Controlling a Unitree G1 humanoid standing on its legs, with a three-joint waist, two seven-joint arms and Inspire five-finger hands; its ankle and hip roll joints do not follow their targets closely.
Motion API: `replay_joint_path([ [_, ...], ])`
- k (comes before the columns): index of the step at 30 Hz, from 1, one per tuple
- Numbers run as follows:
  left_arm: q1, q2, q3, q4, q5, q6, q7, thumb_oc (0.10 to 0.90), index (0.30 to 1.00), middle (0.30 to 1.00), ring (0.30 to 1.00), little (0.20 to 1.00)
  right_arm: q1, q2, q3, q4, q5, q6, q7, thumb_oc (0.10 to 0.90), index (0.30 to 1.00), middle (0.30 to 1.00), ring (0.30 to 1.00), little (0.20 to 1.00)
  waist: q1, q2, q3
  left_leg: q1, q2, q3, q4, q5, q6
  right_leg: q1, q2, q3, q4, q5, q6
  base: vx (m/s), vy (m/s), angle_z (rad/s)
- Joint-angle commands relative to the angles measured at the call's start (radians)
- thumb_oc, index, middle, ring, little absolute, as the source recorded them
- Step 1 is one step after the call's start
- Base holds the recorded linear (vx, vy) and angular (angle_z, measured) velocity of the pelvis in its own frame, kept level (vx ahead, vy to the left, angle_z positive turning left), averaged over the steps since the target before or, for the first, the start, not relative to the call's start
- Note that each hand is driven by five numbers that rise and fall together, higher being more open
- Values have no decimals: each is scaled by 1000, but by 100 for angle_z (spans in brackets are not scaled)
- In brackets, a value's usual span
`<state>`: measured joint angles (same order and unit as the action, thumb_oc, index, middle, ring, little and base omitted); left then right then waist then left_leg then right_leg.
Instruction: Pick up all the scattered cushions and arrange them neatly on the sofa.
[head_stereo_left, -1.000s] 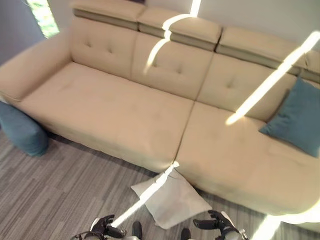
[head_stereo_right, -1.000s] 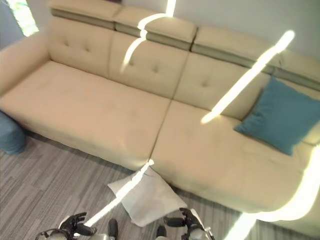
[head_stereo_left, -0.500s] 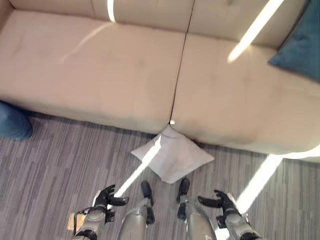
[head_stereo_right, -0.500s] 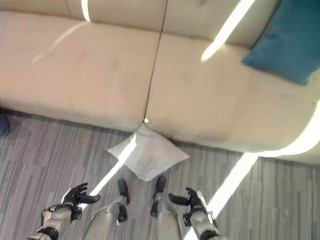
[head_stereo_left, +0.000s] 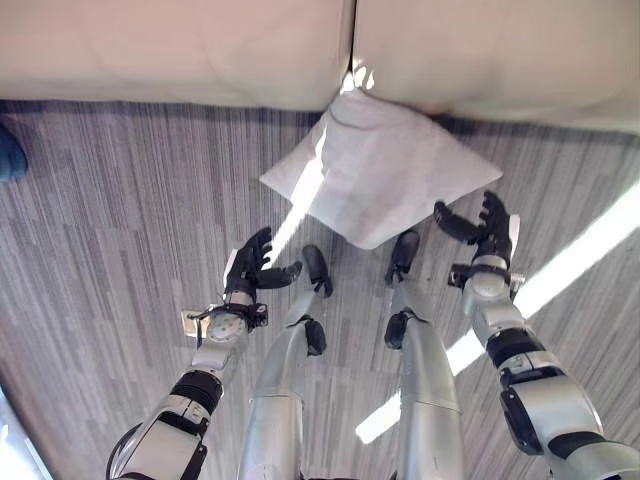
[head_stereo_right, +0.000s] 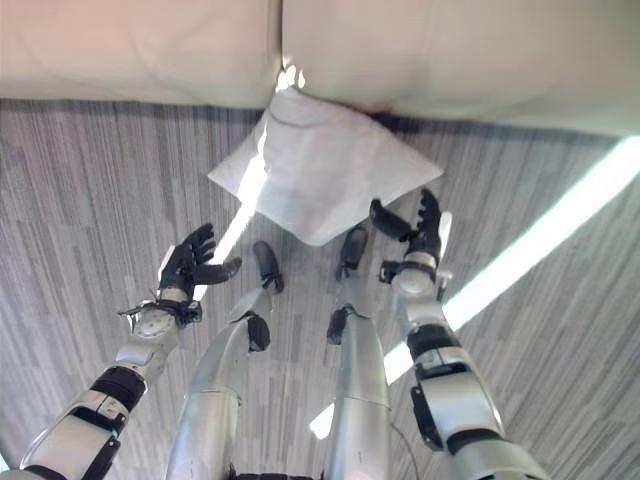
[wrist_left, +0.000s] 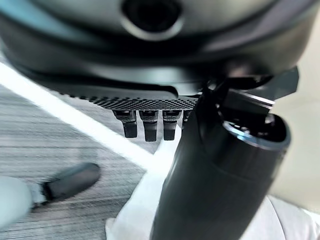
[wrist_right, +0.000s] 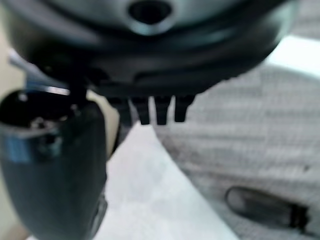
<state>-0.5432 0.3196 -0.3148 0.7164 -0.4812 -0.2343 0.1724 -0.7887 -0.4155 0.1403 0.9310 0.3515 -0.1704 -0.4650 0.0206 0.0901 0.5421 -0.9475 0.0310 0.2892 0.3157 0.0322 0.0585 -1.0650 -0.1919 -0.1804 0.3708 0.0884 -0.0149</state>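
The white cushion (head_stereo_left: 385, 170) lies flat on the grey floor (head_stereo_left: 110, 210), at approx. 12 o'clock in the head views. Its far corner touches the base of the beige sofa (head_stereo_left: 180, 50), just below the seam btw. two seat sections. A bright strip of sunlight crosses the cushion's left part and the floor.

The left hand (head_stereo_left: 252, 272) hovers over the floor at approx. 8 o'clock from the cushion, near but not touching it; its fingers (head_stereo_left: 258, 246) are released and spread, thumb pointing toward the cushion. The right hand (head_stereo_left: 484, 232) is just beside the cushion's right corner, at approx. 4 o'clock from it, w/ fingers also released and straight, holding nothing.

A small part of a blue thing (head_stereo_left: 10, 152) shows at the left edge, at 9 o'clock, next to the sofa base; I cannot tell what it is.
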Motion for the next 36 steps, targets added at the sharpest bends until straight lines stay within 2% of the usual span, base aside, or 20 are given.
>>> replay_joint_path([
  [1,140,38,15,-51,-12,-44,38,800,900,900,900,900,113,-65,-1,-45,23,-73,-75,800,900,900,900,900,0,26,-138,-146,-6,-121,130,-129,-59,-61,-4,20,52,-143,95,69,42,9],
  [7,138,46,11,-85,-6,-41,54,800,900,900,900,900,45,-134,-17,-19,13,-65,-121,800,900,900,900,900,10,34,-145,-246,-2,-121,197,-154,-52,-164,-9,37,122,-168,93,50,-9,5],
  [12,123,40,-9,-82,3,-37,63,800,900,900,900,900,51,-136,-22,-3,28,-55,-133,800,900,900,900,900,9,35,-150,-271,-3,-119,203,-158,-54,-196,-8,36,139,-176,88,37,-34,1],
  [16,108,40,-23,-82,1,-35,62,800,900,900,900,900,34,-127,-20,42,85,-51,-105,800,900,900,900,900,14,44,-159,-290,-11,-116,187,-154,-53,-222,-10,42,134,-175,94,17,-13,-1],
  [17,95,52,-40,-100,5,-35,59,800,900,900,900,900,-1,-134,-9,72,136,-49,-81,800,900,900,900,900,22,56,-157,-299,-16,-113,181,-152,-52,-236,-12,50,133,-176,97,0,0,0],
  [23,81,67,-49,-147,-8,-35,64,800,900,900,900,900,-105,-136,53,136,229,-38,-34,800,900,900,900,900,42,75,-144,-324,-22,-119,179,-146,-47,-270,-13,61,147,-175,100,12,2,-2],
  [32,-20,98,-52,-257,4,-53,111,800,900,900,900,900,-283,-120,147,120,336,-61,-7,800,900,900,900,900,63,87,-119,-379,-30,-139,199,-139,-42,-324,-12,66,193,-180,105,3,-15,3],
  [34,-56,107,-47,-299,16,-59,130,800,900,900,900,900,-340,-98,192,81,395,-72,21,800,900,900,900,900,71,81,-119,-394,-29,-150,209,-136,-43,-334,-10,65,213,-186,102,9,-39,9],
  [35,-68,108,-44,-306,19,-59,135,800,900,900,900,900,-352,-93,207,66,415,-76,34,736,804,804,804,804,71,78,-118,-397,-28,-154,213,-135,-44,-336,-10,63,218,-188,101,2,-38,9],
  [36,-83,108,-38,-313,17,-62,147,800,900,900,900,900,-359,-85,225,42,432,-80,43,475,413,413,413,413,72,73,-118,-401,-28,-157,215,-133,-46,-337,-7,60,223,-190,100,-10,-79,8],
])
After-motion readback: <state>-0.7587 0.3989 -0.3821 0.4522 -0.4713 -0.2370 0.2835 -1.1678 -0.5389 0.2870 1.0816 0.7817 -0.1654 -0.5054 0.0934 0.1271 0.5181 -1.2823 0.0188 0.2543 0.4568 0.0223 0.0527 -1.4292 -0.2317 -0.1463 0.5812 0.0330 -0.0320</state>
